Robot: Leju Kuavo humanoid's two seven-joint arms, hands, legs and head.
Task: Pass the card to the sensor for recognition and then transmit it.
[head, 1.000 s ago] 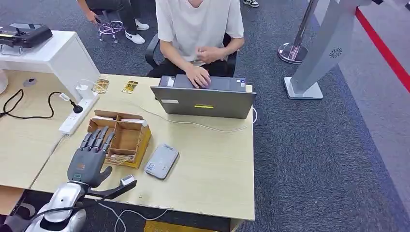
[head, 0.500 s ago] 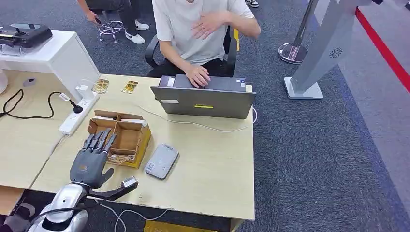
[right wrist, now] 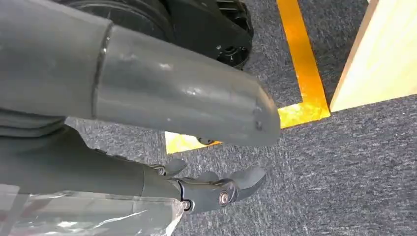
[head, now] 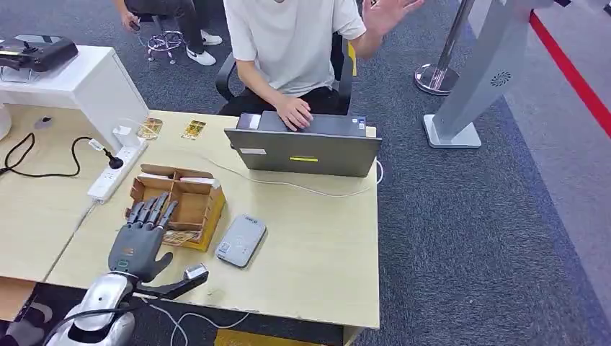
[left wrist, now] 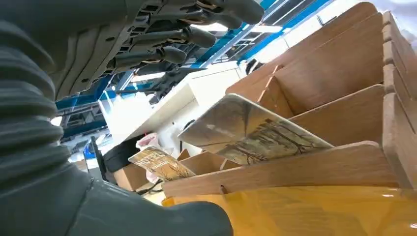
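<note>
While the left hand hovers with fingers spread and empty, a card leans in the wooden box just below its fingers; the right hand hangs empty, fingers nearly straight.

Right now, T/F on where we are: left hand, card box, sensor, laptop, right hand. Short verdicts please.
1. The left hand hovers over the wooden box with fingers spread. True.
2. The left hand already grips a card. False: its fingers are apart and empty in the left wrist view; a card leans in a box compartment.
3. The grey sensor lies flat on the table beside the box. True.
4. The laptop is closed. False: it stands open, and a person's hand rests on it.
5. The right hand is above the table. False: it hangs over the carpet, holding nothing.
</note>
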